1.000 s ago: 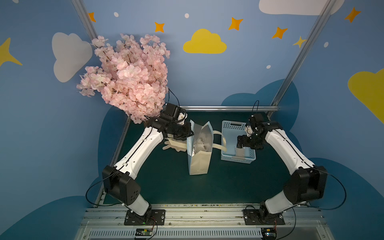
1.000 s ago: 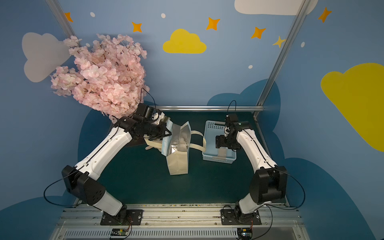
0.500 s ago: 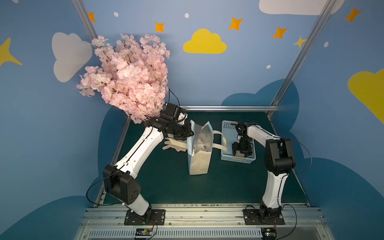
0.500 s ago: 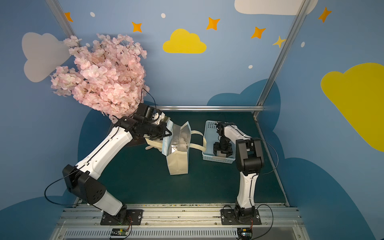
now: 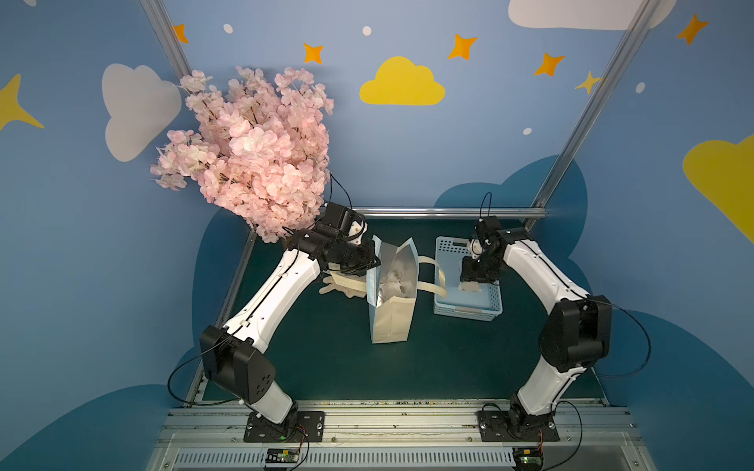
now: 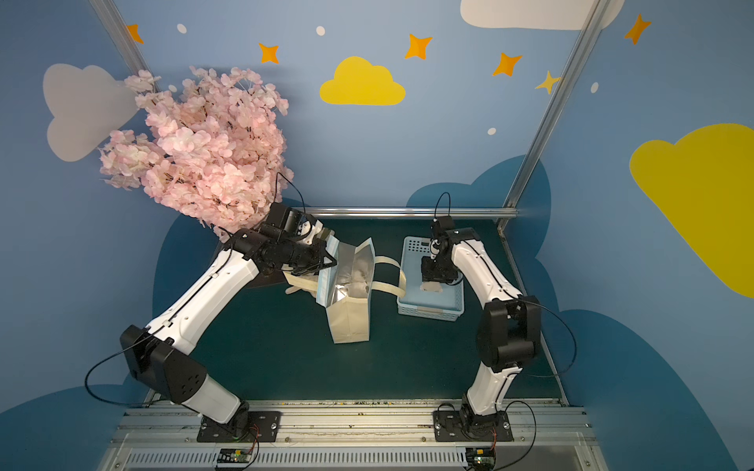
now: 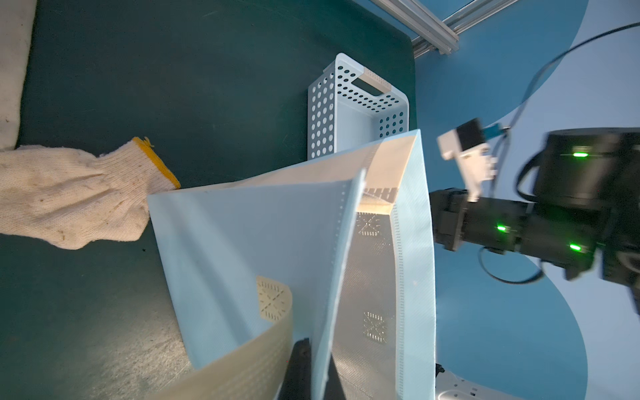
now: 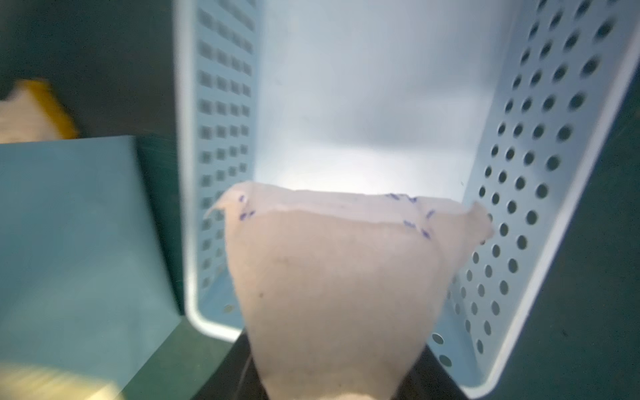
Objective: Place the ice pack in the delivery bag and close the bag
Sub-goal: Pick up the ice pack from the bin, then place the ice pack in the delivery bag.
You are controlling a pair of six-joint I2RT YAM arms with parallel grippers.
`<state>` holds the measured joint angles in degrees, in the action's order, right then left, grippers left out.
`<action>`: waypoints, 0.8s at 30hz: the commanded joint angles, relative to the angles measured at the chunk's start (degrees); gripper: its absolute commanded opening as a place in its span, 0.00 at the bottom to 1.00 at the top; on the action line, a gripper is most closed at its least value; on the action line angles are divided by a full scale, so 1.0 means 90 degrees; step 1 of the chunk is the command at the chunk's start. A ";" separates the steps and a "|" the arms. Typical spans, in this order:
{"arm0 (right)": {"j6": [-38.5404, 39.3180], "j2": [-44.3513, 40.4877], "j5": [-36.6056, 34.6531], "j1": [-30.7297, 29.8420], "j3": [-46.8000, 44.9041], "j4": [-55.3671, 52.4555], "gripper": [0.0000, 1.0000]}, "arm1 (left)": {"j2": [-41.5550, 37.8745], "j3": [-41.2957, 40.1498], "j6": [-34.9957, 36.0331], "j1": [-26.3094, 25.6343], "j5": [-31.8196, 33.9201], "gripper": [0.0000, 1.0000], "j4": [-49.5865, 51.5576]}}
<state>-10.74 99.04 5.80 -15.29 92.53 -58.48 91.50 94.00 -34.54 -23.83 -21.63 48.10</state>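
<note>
The delivery bag (image 5: 392, 322) stands upright in mid-table in both top views, light blue with cream sides and handles, its mouth open on silver foil lining (image 7: 367, 277). My left gripper (image 7: 317, 363) is shut on the bag's near rim and holds that wall (image 6: 328, 269) away from the other. The ice pack (image 8: 332, 270) is a pale pinkish pouch. It sits between the fingers of my right gripper (image 8: 332, 363), which is shut on it inside the blue basket (image 5: 467, 314). In a top view the pack (image 6: 431, 286) pokes out below that gripper (image 6: 435, 280).
A white knitted glove (image 7: 69, 197) with a yellow cuff lies on the green mat just left of the bag. A pink blossom tree (image 5: 253, 155) overhangs the left arm. One cream handle (image 5: 432, 277) droops toward the perforated basket (image 7: 322, 114).
My right gripper has closed on the ice pack in the basket. The right arm's elbow has swung in and back out. The left arm and the bag have stayed still.
</note>
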 commanded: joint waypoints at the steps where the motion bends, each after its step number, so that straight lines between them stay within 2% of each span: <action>1: 0.0492 -0.0634 0.1147 -0.0398 0.0710 0.0149 0.29 | -0.0065 0.0072 0.0036 -0.0004 -0.0060 0.03 0.0145; 4: 0.0645 -0.0995 0.1250 -0.1002 0.0947 0.0608 0.28 | -0.0033 0.0093 0.0078 0.0001 -0.0073 0.03 0.0134; 9: 0.0603 -0.1599 0.1488 -0.1916 0.0570 0.2095 0.28 | -0.0048 0.0027 0.0098 0.0004 -0.0042 0.03 0.0100; 13: 0.0563 -0.1442 0.1797 -0.2386 0.0632 0.2289 0.28 | -0.0061 -0.0022 0.0083 -0.0001 -0.0039 0.03 0.0038; 16: 0.0559 -0.1254 0.1802 -0.2607 0.0483 0.2415 0.33 | -0.0059 -0.0039 0.0089 0.0006 -0.0019 0.03 0.0028; 18: 0.0529 -0.1108 0.1802 -0.2715 0.0381 0.2474 0.40 | -0.0069 -0.0044 0.0106 0.0000 -0.0008 0.03 0.0029; 24: 0.0733 -0.0989 0.1212 -0.2756 0.0579 0.2034 0.87 | -0.0079 -0.0015 0.0162 0.0011 0.0092 0.05 0.0118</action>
<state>-5.37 91.94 19.49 -40.23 96.31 -40.36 91.50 93.97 -34.22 -23.83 -21.15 48.27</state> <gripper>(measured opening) 0.831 0.050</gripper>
